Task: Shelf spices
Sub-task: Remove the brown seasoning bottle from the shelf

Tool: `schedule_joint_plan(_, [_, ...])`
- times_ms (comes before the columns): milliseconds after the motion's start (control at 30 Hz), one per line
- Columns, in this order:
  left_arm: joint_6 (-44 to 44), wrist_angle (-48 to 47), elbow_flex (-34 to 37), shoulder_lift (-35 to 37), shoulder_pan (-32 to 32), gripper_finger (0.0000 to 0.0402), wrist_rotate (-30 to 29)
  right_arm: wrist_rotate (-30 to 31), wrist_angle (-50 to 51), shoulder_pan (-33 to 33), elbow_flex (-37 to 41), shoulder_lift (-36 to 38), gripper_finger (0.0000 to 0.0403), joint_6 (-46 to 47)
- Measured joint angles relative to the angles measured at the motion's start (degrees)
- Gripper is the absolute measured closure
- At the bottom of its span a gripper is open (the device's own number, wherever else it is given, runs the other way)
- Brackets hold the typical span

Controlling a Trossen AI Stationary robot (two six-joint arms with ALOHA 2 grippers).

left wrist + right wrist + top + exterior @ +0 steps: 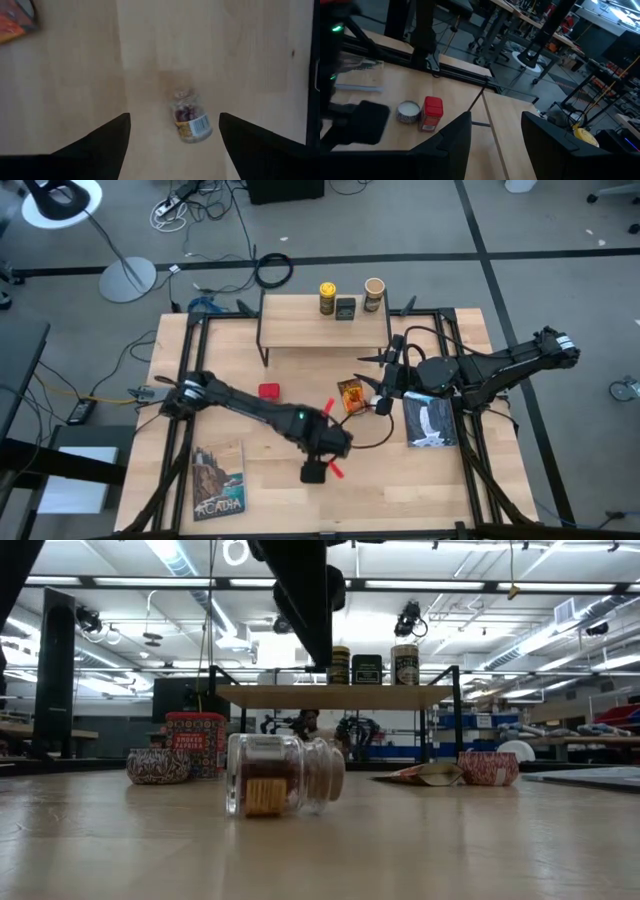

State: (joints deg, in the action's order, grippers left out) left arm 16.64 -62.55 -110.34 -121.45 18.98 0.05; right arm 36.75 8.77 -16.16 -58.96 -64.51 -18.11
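"ACADIA" on book cover [218, 482]; "SMOKED PAPRIKA" on red tin [195, 744].

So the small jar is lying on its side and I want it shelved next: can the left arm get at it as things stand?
Probably yes. The left end effector hangs open right above the small glass jar, which lies on its side on bare table, nothing between them. Lying down, it may roll.

Three containers [346, 302] on shelf [300, 330], two books [218, 480].
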Motion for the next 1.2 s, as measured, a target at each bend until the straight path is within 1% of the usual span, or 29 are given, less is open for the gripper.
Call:
schedule_joint_plan(167, [4.7,4.3,0.0,-3.2,3.5,0.0092,-0.6,-0.5,-0.3,-0.1,0.0,0.0,0.0230,0.0])
schedule_joint_plan(400, [8.2,4.7,0.0,-9.8,6.7,0.0092,-1.4,-0.5,-1.6,-1.8,0.0,0.0,0.0230,-0.1])
schedule_joint_plan(500, [9.2,6.7,0.0,-11.6,8.0,0.0092,-1.3,-0.5,-3.4,-2.6,0.0,0.0,0.0230,-1.0])
schedule_joint_plan(700, [9.4,7.0,-0.2,-12.8,8.5,0.0097,-1.9,-0.4,-6.1,-3.3,0.0,0.0,0.0230,-2.6])
schedule_joint_plan(833, [8.8,6.9,-0.2,-12.8,8.5,0.0128,-3.7,-0.4,-6.4,-3.1,0.0,0.0,0.0230,-3.0])
schedule_joint_plan(1033, [6.3,7.0,-0.1,-12.8,8.2,0.0223,-4.4,-0.3,-6.3,-2.9,0.0,0.0,0.0230,-3.1])
schedule_joint_plan(1200, [5.7,6.9,-0.1,-12.7,8.1,0.0223,-6.7,-0.3,-6.2,-2.8,0.0,0.0,0.0230,-3.1])
